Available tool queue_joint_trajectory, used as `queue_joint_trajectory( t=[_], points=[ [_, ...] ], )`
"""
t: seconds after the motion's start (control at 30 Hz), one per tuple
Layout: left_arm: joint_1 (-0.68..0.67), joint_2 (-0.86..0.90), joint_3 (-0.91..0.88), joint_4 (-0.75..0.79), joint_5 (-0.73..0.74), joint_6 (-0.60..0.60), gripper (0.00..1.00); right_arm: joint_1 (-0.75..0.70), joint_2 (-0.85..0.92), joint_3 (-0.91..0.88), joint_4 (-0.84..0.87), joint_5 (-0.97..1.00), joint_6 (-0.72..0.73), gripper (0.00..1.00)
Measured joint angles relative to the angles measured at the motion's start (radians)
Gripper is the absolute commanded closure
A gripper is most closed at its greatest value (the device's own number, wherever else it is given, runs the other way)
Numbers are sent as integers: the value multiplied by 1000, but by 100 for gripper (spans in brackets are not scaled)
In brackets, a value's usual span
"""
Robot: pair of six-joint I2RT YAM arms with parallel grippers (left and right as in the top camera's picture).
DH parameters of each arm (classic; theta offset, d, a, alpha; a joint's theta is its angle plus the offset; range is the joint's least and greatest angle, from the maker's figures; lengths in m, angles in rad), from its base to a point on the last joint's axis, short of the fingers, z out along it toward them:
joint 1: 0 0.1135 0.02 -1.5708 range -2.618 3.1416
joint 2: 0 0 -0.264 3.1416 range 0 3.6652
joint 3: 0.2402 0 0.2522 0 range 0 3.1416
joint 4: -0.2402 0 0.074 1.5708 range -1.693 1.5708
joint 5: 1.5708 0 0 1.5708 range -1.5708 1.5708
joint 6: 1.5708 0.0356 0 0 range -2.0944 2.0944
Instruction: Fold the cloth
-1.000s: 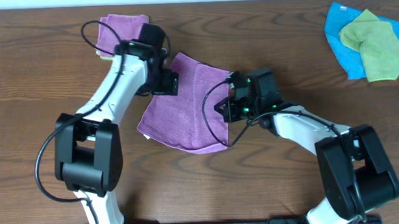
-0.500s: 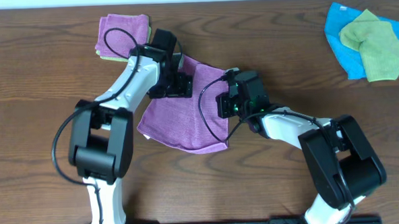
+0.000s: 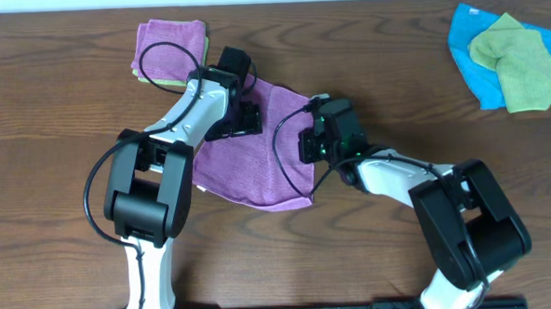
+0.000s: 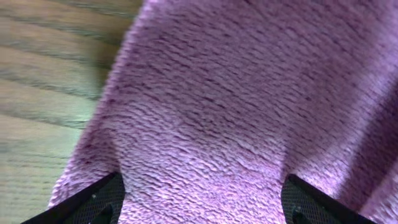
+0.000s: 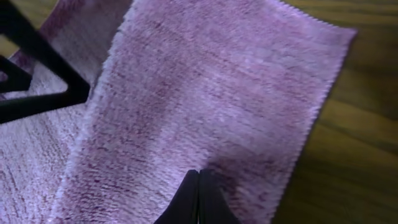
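Note:
A purple cloth (image 3: 257, 155) lies partly folded on the wooden table at the centre. My left gripper (image 3: 246, 118) is open over the cloth's far part. In the left wrist view its fingers (image 4: 93, 202) stand wide apart with the purple cloth (image 4: 205, 112) filling the space between them. My right gripper (image 3: 310, 144) is at the cloth's right side. In the right wrist view my right gripper (image 5: 199, 183) is shut, and the cloth (image 5: 211, 93) spreads out from its tips. The left gripper's black finger (image 5: 37, 74) shows at the left of that view.
A folded purple cloth on a green one (image 3: 170, 47) lies at the far left. A blue cloth (image 3: 472, 57) with a green cloth (image 3: 518, 60) on it lies at the far right. Bare wood (image 5: 367, 124) borders the cloth's right edge.
My left gripper has moved right from the cloth's left edge onto the cloth. My right gripper has shifted a little toward the far side, still at the cloth's right side.

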Motion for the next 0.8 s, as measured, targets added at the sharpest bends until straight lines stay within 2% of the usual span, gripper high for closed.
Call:
queue_joint_trajectory(
  t=[0.13,0.5,0.8],
  points=[
    [0,1,0,-3,-22,-45,23,23,41,3,12,39,0,99],
    [0,2,0,-91,-104,-169,24,41,36,35,-82,319,41,99],
    [-2,2,0,-142,-111,-304,25,41,18,46,-187,418,45,99]
  ],
)
